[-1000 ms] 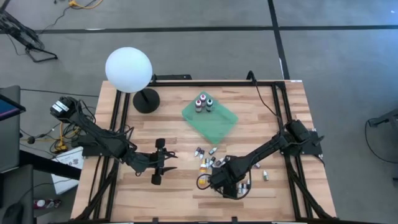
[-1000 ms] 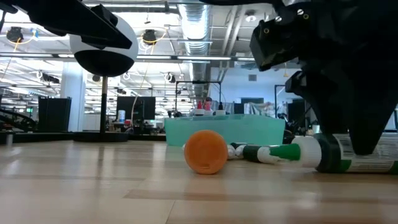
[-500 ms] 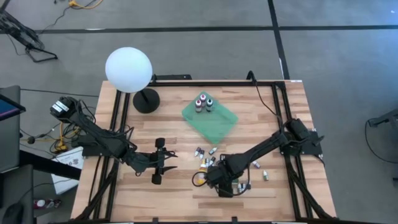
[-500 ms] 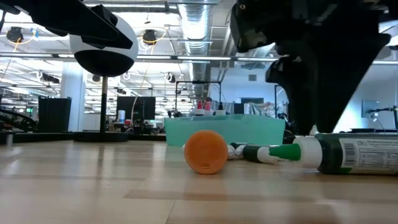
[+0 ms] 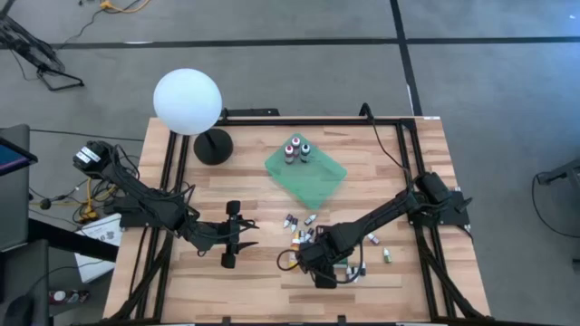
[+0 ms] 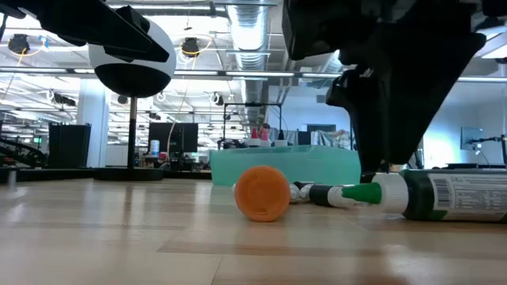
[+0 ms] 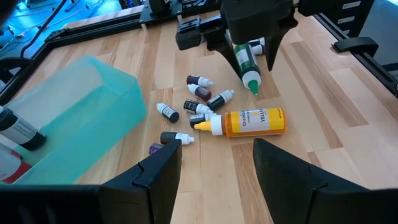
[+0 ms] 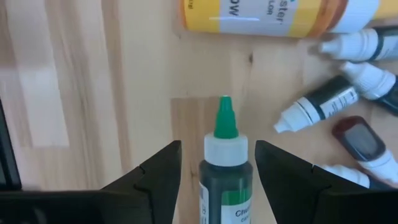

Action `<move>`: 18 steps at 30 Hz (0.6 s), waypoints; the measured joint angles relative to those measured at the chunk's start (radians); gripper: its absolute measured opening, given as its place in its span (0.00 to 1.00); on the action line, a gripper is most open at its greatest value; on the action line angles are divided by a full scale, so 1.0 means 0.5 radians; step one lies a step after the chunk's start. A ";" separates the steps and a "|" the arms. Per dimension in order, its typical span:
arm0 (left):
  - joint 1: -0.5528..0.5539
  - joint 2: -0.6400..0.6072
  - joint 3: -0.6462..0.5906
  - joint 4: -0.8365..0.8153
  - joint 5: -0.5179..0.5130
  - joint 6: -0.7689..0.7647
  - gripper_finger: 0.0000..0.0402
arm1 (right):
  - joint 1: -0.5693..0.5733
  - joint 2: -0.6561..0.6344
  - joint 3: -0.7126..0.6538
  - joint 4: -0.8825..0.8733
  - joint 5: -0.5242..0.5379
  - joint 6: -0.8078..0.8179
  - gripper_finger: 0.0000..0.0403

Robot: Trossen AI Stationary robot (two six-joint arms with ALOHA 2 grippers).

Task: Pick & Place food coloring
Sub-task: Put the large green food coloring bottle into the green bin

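Right gripper [image 8: 214, 168] is low over the counter [image 5: 399, 154] near 6 o'clock, straddling the green-tipped bottle [image 8: 225, 165]. Its fingers stand apart, one either side of the bottle, a gap showing on both sides in the right wrist view; no clamp on it. The bottle lies on its side, green nozzle pointing away from the wrist.

Just beyond that nozzle lies the big yellow bottle [image 7: 249, 121], also on its side, its orange bottom [image 6: 262, 192] facing the low camera. A loose cluster of small food coloring bottles [image 7: 198, 106] with white caps and dark bodies lies just beside the yellow one, between it and the green tray [image 5: 306, 185].

The tray sits a bit toward 12 o'clock of counter centre, with three small bottles [image 5: 297, 150] standing upright at its far corner.

Left gripper [image 5: 230, 237] hangs at about 7 o'clock, well apart from the pile, fingers apart and holding nothing.

White globe lamp [image 5: 188, 101] on a black base stands at the 10–11 o'clock corner.
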 joint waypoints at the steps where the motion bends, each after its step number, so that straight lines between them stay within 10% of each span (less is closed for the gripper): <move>1: 0.000 0.000 0.000 0.000 0.000 0.000 0.48 | 0.001 0.001 0.000 0.003 0.000 -0.006 0.48; 18: 0.000 0.000 0.000 0.001 0.000 0.000 0.48 | -0.014 0.005 -0.090 0.061 -0.014 0.009 0.48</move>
